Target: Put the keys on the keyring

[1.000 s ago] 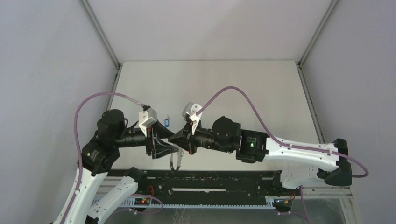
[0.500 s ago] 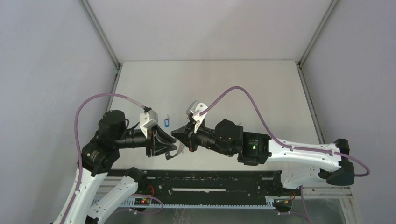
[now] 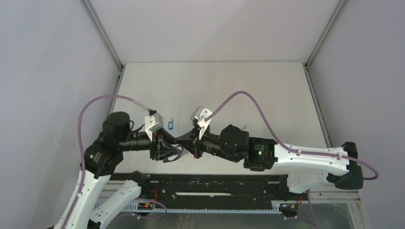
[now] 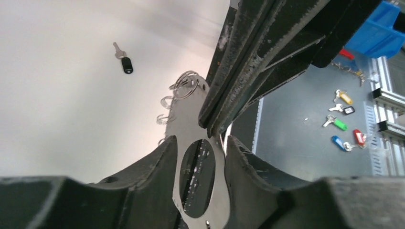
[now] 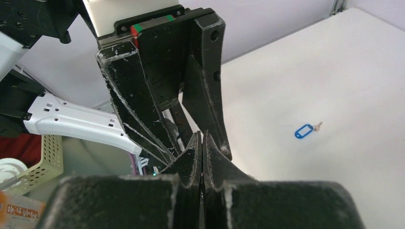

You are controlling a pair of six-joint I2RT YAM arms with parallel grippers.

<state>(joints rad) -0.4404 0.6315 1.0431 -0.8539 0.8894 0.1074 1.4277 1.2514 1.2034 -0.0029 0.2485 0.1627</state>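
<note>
The keyring (image 4: 191,114) is a thin grey metal piece with an oval opening and small rings (image 4: 184,86) along its far edge. My left gripper (image 4: 199,143) is partly open around it above the table's near edge (image 3: 180,153). My right gripper (image 5: 201,136) is shut, its tips meeting the keyring's right edge (image 4: 212,125), apparently pinching it. The black-headed key (image 4: 126,63) lies on the white table beyond the rings. The blue-headed key (image 5: 305,130) lies on the table just behind the left wrist (image 3: 170,124).
A black rail (image 3: 215,183) runs along the near table edge under both grippers. Off the table, several coloured keys (image 4: 341,124) lie on a grey floor beside a blue bin (image 4: 382,33). A pale green basket (image 5: 43,157) stands at lower left.
The two grippers have stayed close to each other. The keyring, which hung down over the rail, has swung up between them. The blue key has not moved.
</note>
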